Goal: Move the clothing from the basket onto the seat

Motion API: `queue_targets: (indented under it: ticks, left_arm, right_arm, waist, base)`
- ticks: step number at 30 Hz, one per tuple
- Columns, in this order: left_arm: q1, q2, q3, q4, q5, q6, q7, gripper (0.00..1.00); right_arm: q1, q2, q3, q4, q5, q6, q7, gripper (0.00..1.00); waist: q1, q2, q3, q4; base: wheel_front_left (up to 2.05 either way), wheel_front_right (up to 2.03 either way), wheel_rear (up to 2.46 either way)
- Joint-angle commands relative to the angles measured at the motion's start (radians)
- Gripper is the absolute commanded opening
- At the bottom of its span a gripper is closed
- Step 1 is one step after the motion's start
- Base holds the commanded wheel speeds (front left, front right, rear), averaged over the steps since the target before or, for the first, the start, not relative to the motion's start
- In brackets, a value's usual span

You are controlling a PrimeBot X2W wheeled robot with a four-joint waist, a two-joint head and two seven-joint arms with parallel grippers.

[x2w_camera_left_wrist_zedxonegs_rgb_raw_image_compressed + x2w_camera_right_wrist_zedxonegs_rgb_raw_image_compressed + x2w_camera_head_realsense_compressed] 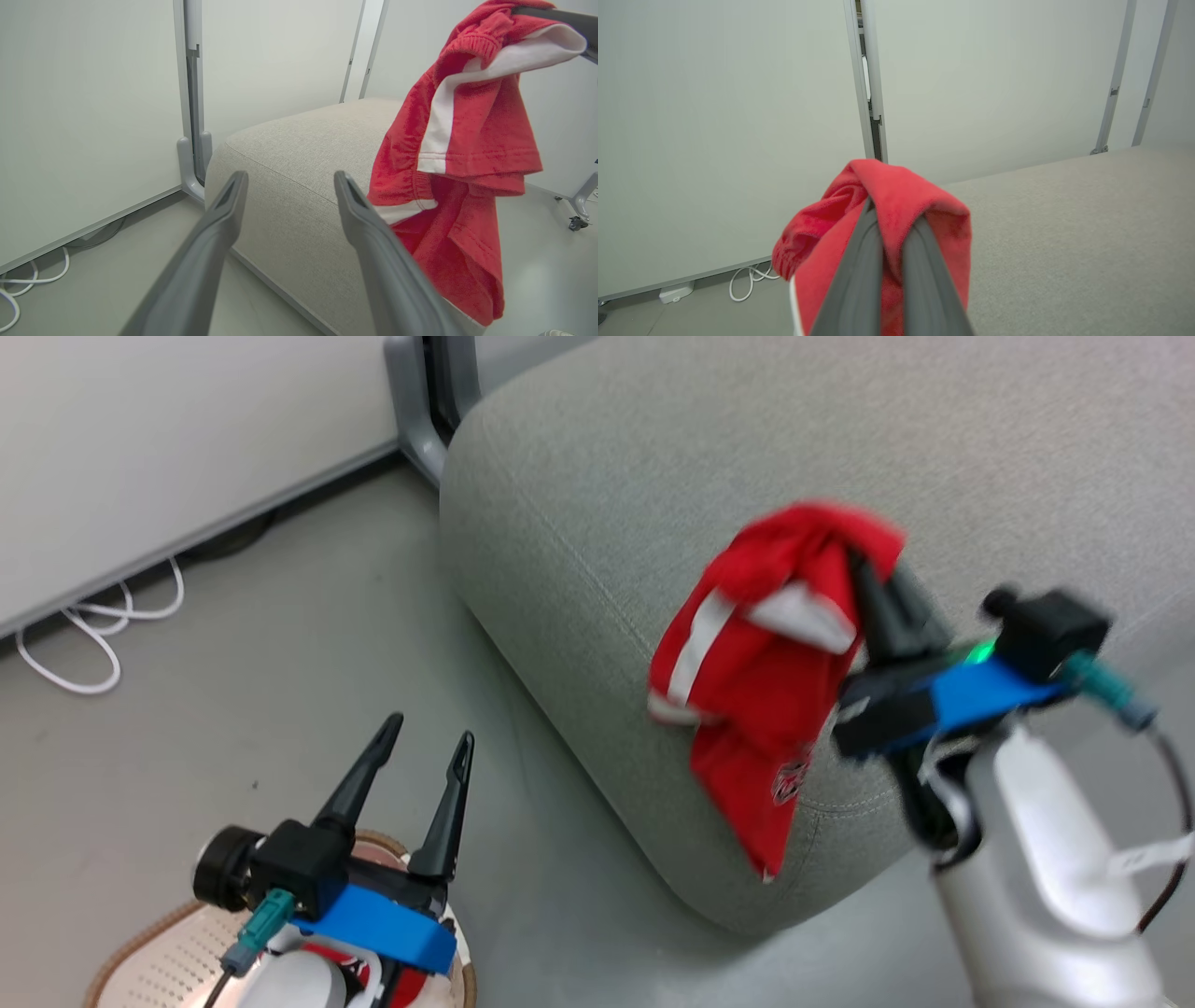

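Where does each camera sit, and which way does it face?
Head view: high, facing down at the light-grey fabric seat; open left gripper near the cream perforated basket, right gripper shut on the red white-striped garment.
Left wrist view: along its open fingers toward seat and garment.
Right wrist view: along its shut fingers toward white wall panels.
Shared: garment, seat.

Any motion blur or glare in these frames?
Head view: right gripper and the red garment it holds are motion-smeared; left gripper sharp. Left wrist view: garment crisp, light flat, no glare. Right wrist view: sharp, no glare.
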Motion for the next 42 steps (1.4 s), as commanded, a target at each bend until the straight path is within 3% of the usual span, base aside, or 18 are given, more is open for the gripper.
queue_targets:
  ticks: [1,8,18,26,32,36,38,40,42]
  left_arm:
    - [-0.024,0.014,-0.001,-0.012,0.008,-0.002,-0.004,1.0]
    - [-0.113,0.077,-0.051,-0.088,0.031,-0.002,0.02,1.0]
    - [-0.188,0.135,-0.045,-0.219,0.05,0.002,0.054,1.0]
    - [-0.24,0.151,-0.058,-0.286,0.058,0.003,0.062,1.0]
    - [-0.248,0.149,-0.065,-0.279,0.05,0.004,0.051,1.0]
    - [-0.25,0.147,-0.07,-0.266,0.044,0.004,0.045,1.0]
    - [-0.249,0.147,-0.071,-0.257,0.043,0.004,0.04,1.0]
    - [-0.248,0.146,-0.073,-0.249,0.042,0.005,0.039,1.0]
    - [-0.246,0.143,-0.075,-0.241,0.04,0.007,0.036,1.0]
  right_arm:
    - [-0.05,-0.001,-0.024,0.007,-0.003,0.001,0.0,0.0]
    - [-0.361,0.0,-0.23,0.137,-0.03,0.001,0.013,0.0]
    - [-0.688,-0.024,-0.578,0.206,-0.343,0.001,0.087,0.0]
    - [-0.693,-0.054,-0.768,0.28,-0.492,0.0,0.082,0.0]
    - [-0.65,-0.044,-0.913,0.389,-0.593,0.0,0.066,0.0]
    - [-0.64,-0.04,-0.945,0.42,-0.65,0.0,0.046,0.0]
    - [-0.641,-0.038,-0.963,0.438,-0.676,0.0,0.029,0.27]
    - [-0.645,-0.034,-0.976,0.455,-0.699,0.001,0.017,0.33]
    - [-0.648,-0.033,-0.988,0.469,-0.721,0.0,0.007,0.49]
  waist:
    - [0.0,0.0,0.06,0.014]
    - [0.0,0.0,0.225,0.06]
    - [0.0,0.0,0.436,0.161]
    - [0.0,0.0,0.532,0.25]
    - [0.0,0.0,0.538,0.286]
    - [0.0,0.0,0.527,0.295]
    - [0.0,0.0,0.519,0.297]
    - [0.0,0.0,0.511,0.299]
    - [0.0,0.0,0.501,0.299]
  base:
    - [0.0,0.0,0.0]
    - [0.0,0.0,0.0]
    - [0.0,0.0,0.0]
    - [0.0,0.0,0.0]
    - [0.0,0.0,0.0]
    - [0.0,0.0,0.0]
    - [0.0,0.0,0.0]
    - [0.0,0.0,0.0]
    - [0.0,0.0,0.0]
